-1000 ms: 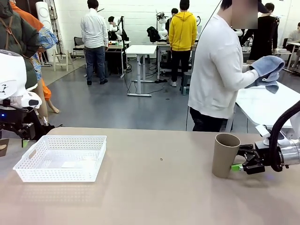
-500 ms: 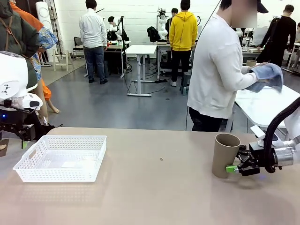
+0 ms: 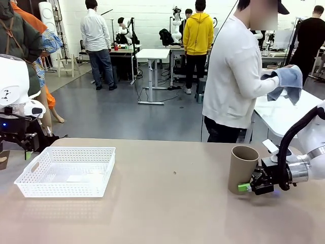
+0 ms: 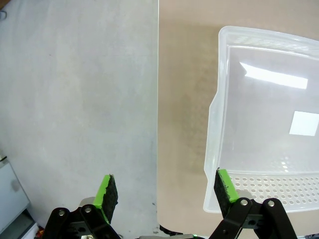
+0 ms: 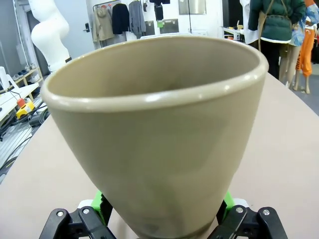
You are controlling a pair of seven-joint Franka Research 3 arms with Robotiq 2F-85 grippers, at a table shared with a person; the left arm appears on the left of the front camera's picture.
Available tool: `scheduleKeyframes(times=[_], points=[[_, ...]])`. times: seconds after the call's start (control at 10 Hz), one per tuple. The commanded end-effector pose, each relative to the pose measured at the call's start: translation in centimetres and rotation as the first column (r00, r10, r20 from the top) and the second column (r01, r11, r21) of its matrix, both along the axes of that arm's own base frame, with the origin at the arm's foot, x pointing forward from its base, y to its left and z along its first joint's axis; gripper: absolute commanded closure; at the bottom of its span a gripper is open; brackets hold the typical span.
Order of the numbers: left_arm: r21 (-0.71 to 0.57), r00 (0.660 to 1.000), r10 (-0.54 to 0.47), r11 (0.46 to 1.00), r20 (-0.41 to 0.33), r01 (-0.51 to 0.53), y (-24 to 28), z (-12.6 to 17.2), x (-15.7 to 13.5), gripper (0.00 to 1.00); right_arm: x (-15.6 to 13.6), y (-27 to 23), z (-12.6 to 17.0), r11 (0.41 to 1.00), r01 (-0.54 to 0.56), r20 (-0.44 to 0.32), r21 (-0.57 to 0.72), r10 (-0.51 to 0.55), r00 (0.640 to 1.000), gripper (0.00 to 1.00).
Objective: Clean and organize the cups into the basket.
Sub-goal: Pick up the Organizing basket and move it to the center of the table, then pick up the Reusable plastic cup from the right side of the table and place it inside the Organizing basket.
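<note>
The brown table [image 3: 162, 208] covers the lower half of the front view. At its lower right stands one tan cup [image 3: 242, 170], upright, with the mouth up. The right gripper [image 3: 248, 185] comes in from the right edge, low at the foot of the cup. In the right wrist view its two green pads [image 5: 98, 203] stand apart, one on each side of the narrow bottom of the cup [image 5: 159, 124]. I cannot tell if the pads touch the wall of the cup.

At the lower left of the front view the white basket [image 3: 63, 186] sits on the table, well apart from the cup, and I see no cup in it. The left gripper [image 3: 24, 150] hangs at the left edge of the picture, just beside the basket. In the left wrist view its fingers [image 4: 105, 195] are wide apart with nothing between them; one pad is over the grey floor [image 4: 75, 99], the other over a corner of the basket [image 4: 212, 124].

Behind the table, in the upper right, a person [image 3: 236, 76] in a white top holds a blue cloth [image 3: 288, 80].
</note>
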State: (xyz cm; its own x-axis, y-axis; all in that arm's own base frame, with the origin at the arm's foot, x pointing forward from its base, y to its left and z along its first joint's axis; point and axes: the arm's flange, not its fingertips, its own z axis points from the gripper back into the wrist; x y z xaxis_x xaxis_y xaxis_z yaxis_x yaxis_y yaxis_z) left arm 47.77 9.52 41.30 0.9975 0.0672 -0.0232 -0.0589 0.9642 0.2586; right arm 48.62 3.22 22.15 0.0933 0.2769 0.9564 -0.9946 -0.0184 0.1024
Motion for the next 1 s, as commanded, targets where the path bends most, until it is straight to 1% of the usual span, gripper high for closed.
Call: scheduleKeyframes(times=[0.0,0.5,0.9], points=[[-0.041,0.999,-0.004,0.999,0.046,0.006,0.2,0.0,0.7,0.0,0.6,0.2,-0.5,0.999,-0.034,0.009,-0.009,0.034,0.999,0.0],[-0.09,0.996,-0.026,0.995,0.082,0.033,0.4,-0.6,1.6,0.0,0.9,-0.4,-0.9,0.999,-0.038,-0.002,0.004,0.038,0.999,0.0],[-0.132,0.996,-0.045,0.99,0.082,0.056,0.1,-1.2,2.7,0.0,1.3,-0.9,-1.0,0.999,-0.041,-0.012,0.014,0.041,0.999,0.0]])
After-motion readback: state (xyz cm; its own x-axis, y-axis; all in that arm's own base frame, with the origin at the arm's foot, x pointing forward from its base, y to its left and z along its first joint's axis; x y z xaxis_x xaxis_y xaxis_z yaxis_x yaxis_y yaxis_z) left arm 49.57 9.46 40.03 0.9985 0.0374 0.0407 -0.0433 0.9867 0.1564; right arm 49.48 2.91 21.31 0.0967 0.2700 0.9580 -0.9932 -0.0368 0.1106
